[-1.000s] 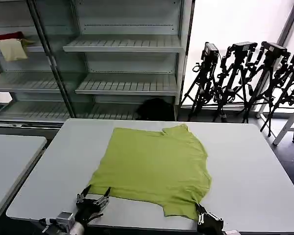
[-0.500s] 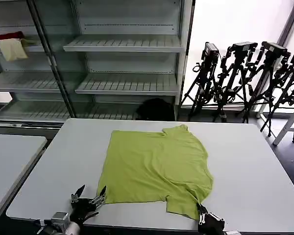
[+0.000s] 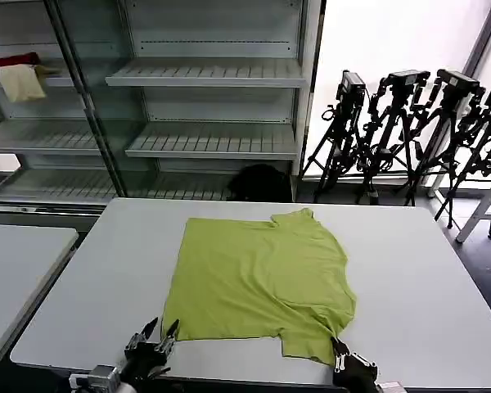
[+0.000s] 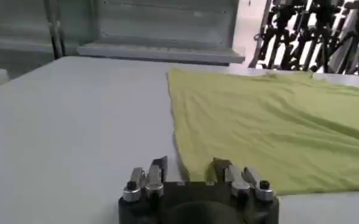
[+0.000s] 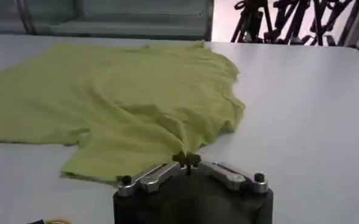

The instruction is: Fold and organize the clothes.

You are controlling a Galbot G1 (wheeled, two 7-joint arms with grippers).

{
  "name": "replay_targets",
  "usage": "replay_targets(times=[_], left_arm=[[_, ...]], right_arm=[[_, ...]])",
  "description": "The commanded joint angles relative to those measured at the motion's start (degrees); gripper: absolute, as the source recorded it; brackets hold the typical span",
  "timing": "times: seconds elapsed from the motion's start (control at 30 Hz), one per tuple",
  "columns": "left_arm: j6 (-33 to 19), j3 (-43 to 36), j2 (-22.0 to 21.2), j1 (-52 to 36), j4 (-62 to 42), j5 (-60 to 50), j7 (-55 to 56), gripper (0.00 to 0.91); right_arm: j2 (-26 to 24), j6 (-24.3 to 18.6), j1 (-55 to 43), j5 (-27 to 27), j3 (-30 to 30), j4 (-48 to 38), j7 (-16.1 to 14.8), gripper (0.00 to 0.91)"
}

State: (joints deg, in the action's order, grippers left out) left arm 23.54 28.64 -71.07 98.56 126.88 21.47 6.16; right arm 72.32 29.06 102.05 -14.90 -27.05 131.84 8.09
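Observation:
The clothes are one lime yellow-green T-shirt (image 3: 258, 278), lying spread flat on the grey table (image 3: 442, 286). At the table's near edge, my left gripper (image 3: 159, 332) stands open at the shirt's near left corner. In the left wrist view, the left gripper (image 4: 190, 167) has one finger over the T-shirt (image 4: 270, 122) and the other over bare table. My right gripper (image 3: 337, 350) is shut on the fabric by the near right sleeve. The right wrist view shows the right gripper (image 5: 186, 160) pinching a raised fold of the T-shirt (image 5: 124, 97).
Empty metal shelves (image 3: 204, 74) stand behind the table. A red cloth (image 3: 12, 60) and a cream cloth (image 3: 20, 82) lie on a shelf at far left. Camera tripods (image 3: 409, 123) stand at the back right. A second table (image 3: 16, 262) is on the left.
The shirt's near left hem has drawn in to the right and lies straighter. My left gripper moved left, then came back right to the corner. The right gripper has barely moved.

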Motion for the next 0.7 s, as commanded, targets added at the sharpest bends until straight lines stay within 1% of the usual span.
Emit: replay_targets(times=[0.03, 0.07, 0.1, 0.13, 0.17, 0.37, 0.7], left_arm=[[0.90, -1.05, 0.03, 3.04, 3.10, -0.16, 1.30, 0.534], [0.99, -1.01, -0.04, 2.99, 2.97, -0.33, 1.53, 0.453], [1.03, -0.97, -0.09, 3.03, 2.80, -0.43, 1.67, 0.453], [1.14, -0.96, -0.08, 3.09, 2.71, -0.41, 1.80, 0.081], [1.12, -0.96, -0.07, 3.25, 2.69, -0.43, 1.93, 0.020], [0.86, -0.96, -0.39, 3.02, 2.46, -0.93, 1.58, 0.000], [0.22, -1.66, -0.31, 1.55, 1.54, -2.46, 0.33, 0.000]], right_arm=[[-0.01, 0.08, -0.23, -0.11, -0.03, -0.12, -0.02, 0.000], [-0.01, 0.08, -0.26, -0.17, -0.02, -0.12, -0.01, 0.000], [-0.02, 0.10, -0.37, -0.20, -0.02, -0.21, -0.01, 0.000], [0.01, 0.12, -0.48, -0.20, 0.00, -0.25, -0.02, 0.000], [0.02, 0.11, -0.53, -0.20, 0.03, -0.27, -0.03, 0.000], [0.14, 0.01, -0.96, -0.51, -0.11, -0.01, -0.06, 0.000], [0.31, -0.57, -1.38, -0.92, -0.76, 0.66, -0.28, 0.000]])
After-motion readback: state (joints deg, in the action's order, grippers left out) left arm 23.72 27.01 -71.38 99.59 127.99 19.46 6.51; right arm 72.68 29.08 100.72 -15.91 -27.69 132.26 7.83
